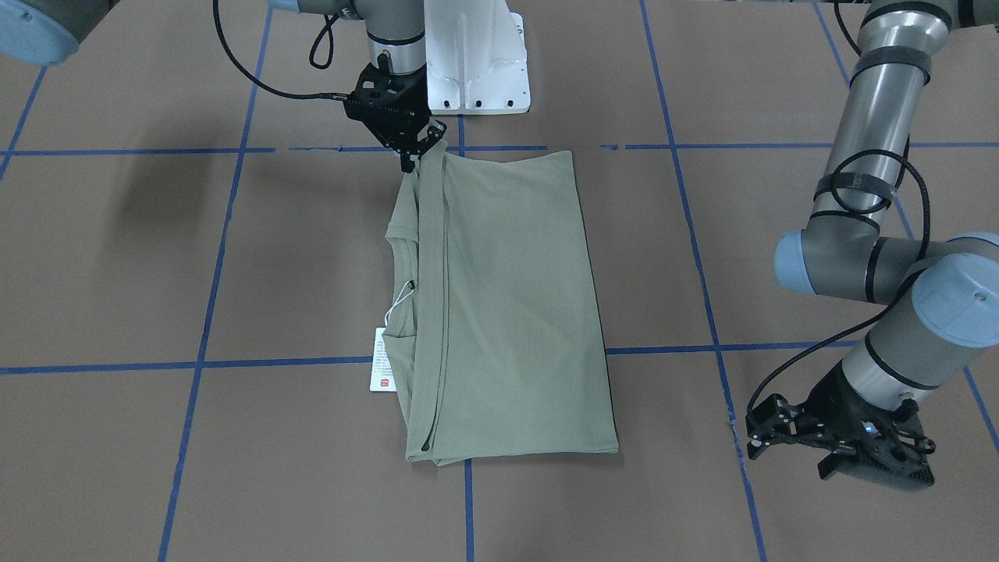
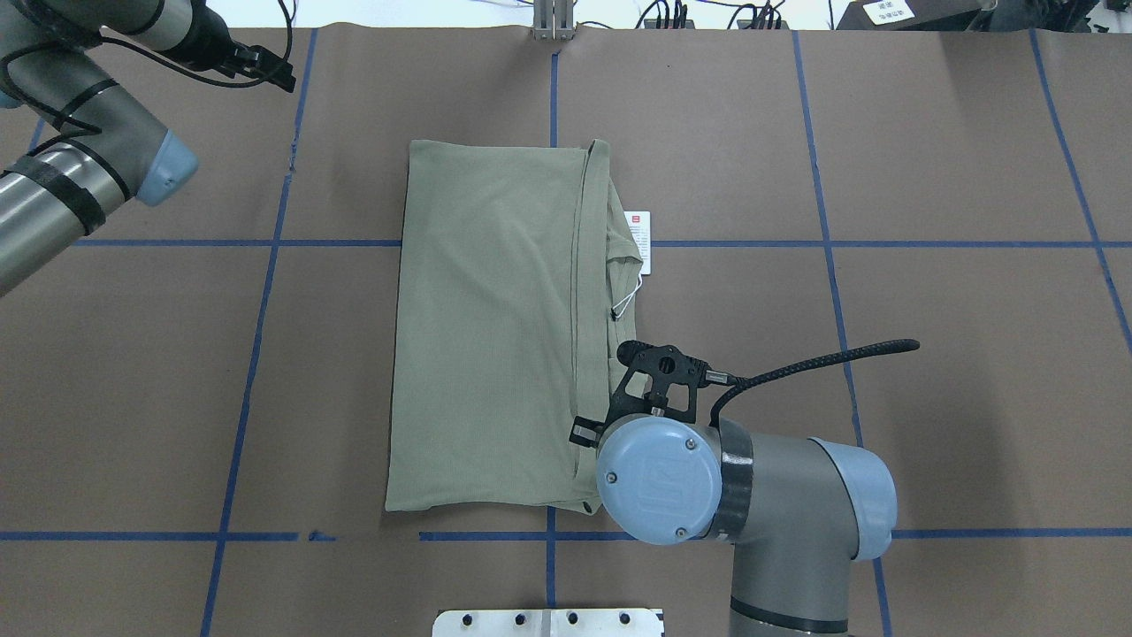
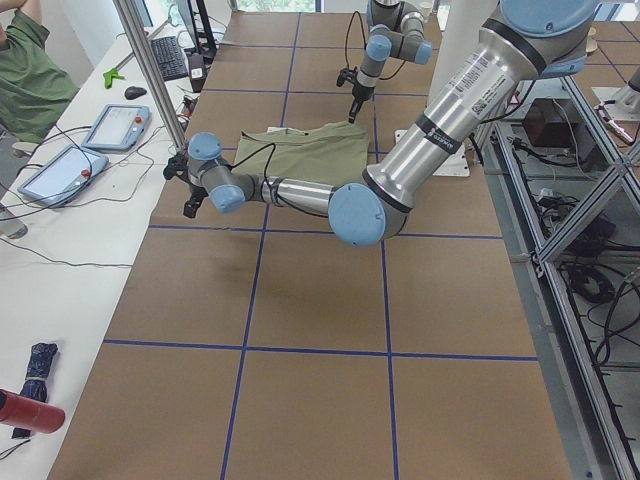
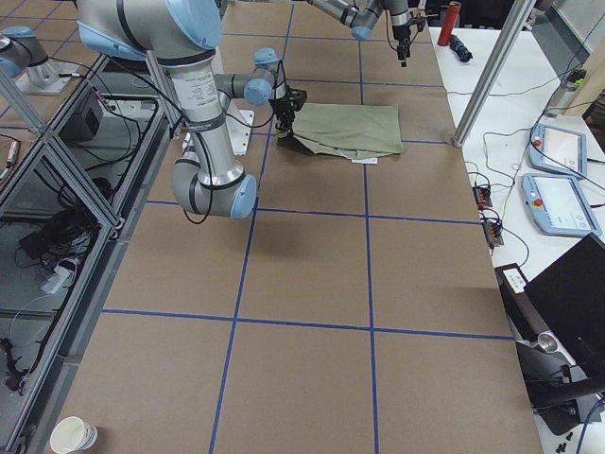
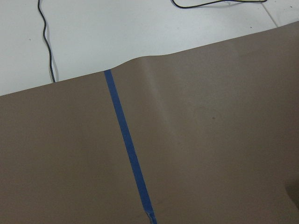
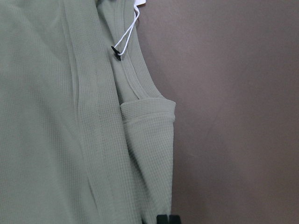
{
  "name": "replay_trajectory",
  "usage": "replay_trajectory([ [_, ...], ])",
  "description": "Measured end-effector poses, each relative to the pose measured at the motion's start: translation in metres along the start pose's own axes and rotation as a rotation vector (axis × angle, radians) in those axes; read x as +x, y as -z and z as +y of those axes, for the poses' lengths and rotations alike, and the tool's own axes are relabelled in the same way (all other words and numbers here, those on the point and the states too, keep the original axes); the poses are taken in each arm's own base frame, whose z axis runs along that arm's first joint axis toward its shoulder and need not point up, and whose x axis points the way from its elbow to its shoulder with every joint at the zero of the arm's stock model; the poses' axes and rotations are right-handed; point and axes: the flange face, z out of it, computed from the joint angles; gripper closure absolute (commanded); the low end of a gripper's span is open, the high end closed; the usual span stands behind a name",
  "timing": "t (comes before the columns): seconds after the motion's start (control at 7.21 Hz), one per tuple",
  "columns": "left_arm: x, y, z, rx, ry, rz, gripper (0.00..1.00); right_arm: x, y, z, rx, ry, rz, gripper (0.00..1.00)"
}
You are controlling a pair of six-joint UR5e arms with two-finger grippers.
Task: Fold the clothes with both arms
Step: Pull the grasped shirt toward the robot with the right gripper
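Note:
The sage-green shirt (image 1: 507, 297) lies folded into a long rectangle in the middle of the table, and it also shows in the overhead view (image 2: 486, 327). Its white-and-red hang tag (image 1: 382, 361) sticks out by the neckline. My right gripper (image 1: 417, 152) is shut on the shirt's corner nearest the robot base and holds it slightly raised. The right wrist view shows its fingertips (image 6: 162, 219) together on the fabric edge. My left gripper (image 1: 751, 439) is open and empty, low over bare table far from the shirt, near the table's far edge (image 2: 281, 78).
The white pedestal base (image 1: 476, 55) stands just behind the right gripper. Blue tape lines (image 1: 468, 507) cross the brown table cover. A side table with tablets (image 3: 115, 125) and cables runs along the far edge. A paper cup (image 4: 74, 435) sits on the table cover.

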Motion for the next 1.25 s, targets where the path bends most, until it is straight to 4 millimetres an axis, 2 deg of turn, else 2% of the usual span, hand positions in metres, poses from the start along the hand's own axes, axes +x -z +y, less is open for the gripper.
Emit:
replay_trajectory([
  [0.14, 0.001, 0.001, 0.0, 0.001, -0.001, 0.001, 0.0, 0.005, -0.005, 0.003, 0.006, 0.021, 0.015, 0.0],
  [0.28, 0.002, 0.002, -0.001, 0.004, 0.0, 0.003, 0.0, 0.006, -0.006, -0.005, 0.011, 0.072, 0.019, 0.0],
  [0.42, 0.003, 0.003, -0.002, 0.006, 0.001, 0.004, 0.0, 0.001, -0.003, -0.024, 0.006, 0.154, 0.015, 0.0],
  [0.55, 0.004, 0.004, -0.002, 0.008, 0.001, 0.006, 0.0, -0.01, -0.001, -0.041, -0.023, 0.223, 0.009, 0.0],
  [0.69, 0.005, 0.005, -0.003, 0.01, 0.001, 0.007, 0.0, -0.027, -0.003, -0.047, -0.062, 0.287, 0.008, 0.0],
  [0.97, 0.005, 0.005, -0.003, 0.01, 0.002, 0.007, 0.0, -0.058, -0.026, -0.038, -0.166, 0.42, 0.039, 0.12],
  [1.11, 0.005, 0.005, -0.003, 0.011, 0.002, 0.008, 0.0, -0.063, -0.041, -0.028, -0.207, 0.489, 0.061, 0.21],
  [1.25, 0.005, 0.005, -0.003, 0.011, 0.003, 0.008, 0.0, -0.063, -0.05, -0.018, -0.234, 0.564, 0.076, 0.24],
])
